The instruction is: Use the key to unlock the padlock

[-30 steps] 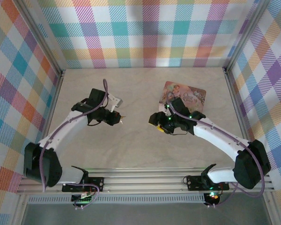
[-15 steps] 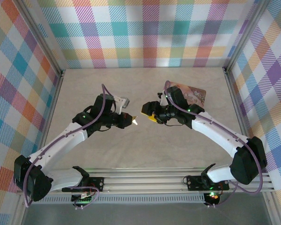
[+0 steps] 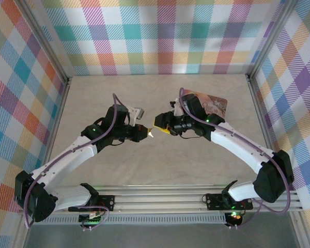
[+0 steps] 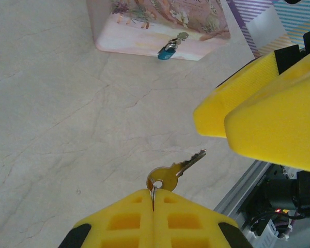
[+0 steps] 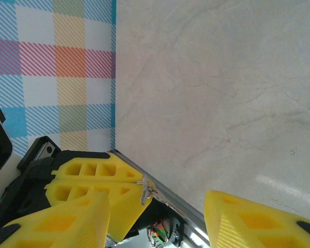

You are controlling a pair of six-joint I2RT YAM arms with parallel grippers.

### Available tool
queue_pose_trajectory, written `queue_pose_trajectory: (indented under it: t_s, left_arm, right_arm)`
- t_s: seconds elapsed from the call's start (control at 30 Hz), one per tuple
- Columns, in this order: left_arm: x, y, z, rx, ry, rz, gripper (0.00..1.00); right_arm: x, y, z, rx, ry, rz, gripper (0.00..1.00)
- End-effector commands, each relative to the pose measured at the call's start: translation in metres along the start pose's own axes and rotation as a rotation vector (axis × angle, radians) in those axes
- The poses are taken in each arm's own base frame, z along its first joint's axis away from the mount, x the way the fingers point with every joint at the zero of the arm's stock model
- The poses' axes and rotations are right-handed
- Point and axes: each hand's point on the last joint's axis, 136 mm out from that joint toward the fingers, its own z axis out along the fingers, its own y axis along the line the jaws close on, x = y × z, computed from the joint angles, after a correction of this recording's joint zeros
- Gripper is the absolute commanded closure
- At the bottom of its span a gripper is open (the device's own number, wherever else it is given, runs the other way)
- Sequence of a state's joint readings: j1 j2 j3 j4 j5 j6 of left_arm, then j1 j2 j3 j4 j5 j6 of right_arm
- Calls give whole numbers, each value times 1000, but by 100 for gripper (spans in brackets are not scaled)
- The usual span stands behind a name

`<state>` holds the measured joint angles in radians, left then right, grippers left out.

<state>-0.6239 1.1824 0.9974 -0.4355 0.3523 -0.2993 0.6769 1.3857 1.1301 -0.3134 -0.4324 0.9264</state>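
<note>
My left gripper is shut on the small ring of the key, which sticks out beyond the fingertips with its blade pointing up and right. In the top view the left gripper hovers mid-table, tip to tip with my right gripper. The right gripper is open, nothing between its yellow fingers, and it sits just right of the key. The blue padlock hangs on the near side of the pink box, far from both grippers.
The pink picture box lies at the back right, partly under the right arm. Checked walls enclose the table on three sides. An aluminium rail runs along the near edge.
The left arm has reached right toward the table's middle with the key. The right gripper has lifted and swung left to face it, its jaws narrowing a little.
</note>
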Motion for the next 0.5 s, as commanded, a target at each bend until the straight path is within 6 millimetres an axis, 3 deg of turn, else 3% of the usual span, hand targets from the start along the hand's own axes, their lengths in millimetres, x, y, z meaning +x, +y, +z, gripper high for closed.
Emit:
queue_pose_trajectory:
  t_s: [0.0,0.3,0.47]
  left_arm:
    - [-10,-12,-6,16,-36,13,100]
    - [-17,-21,-2,17,-43,14,100]
    - [-25,-24,0,-2,-53,25,100]
  right_arm:
    - [1,13,2,-32,28,-39,51]
    - [-1,24,6,-52,47,-62,66]
    - [0,24,8,-54,59,-62,69]
